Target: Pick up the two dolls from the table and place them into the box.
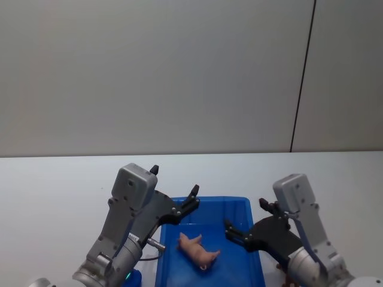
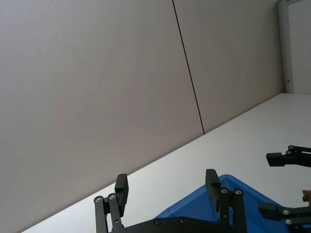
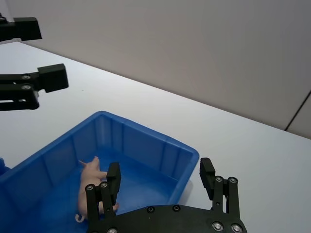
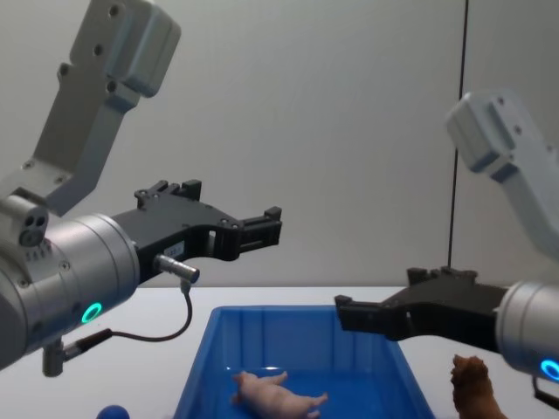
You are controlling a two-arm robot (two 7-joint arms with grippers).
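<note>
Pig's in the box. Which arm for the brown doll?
Right. The brown doll lies outside the box's right wall, near the right gripper, which is open and empty. The left gripper is across the box.

The left arm [image 1: 122, 221] rises from 7 o'clock in the head view, its grey wrist bent so that the left gripper [image 1: 175, 180] points toward 2 o'clock. Its two black fingers [image 1: 191, 196] stand wide apart with nothing between them. The right arm [image 1: 305, 215] comes up from 5 o'clock, and the right gripper [image 1: 245, 213] points toward 10 o'clock, also spread and empty. In the chest view the left gripper is the higher one, and the tips are well apart.
</note>
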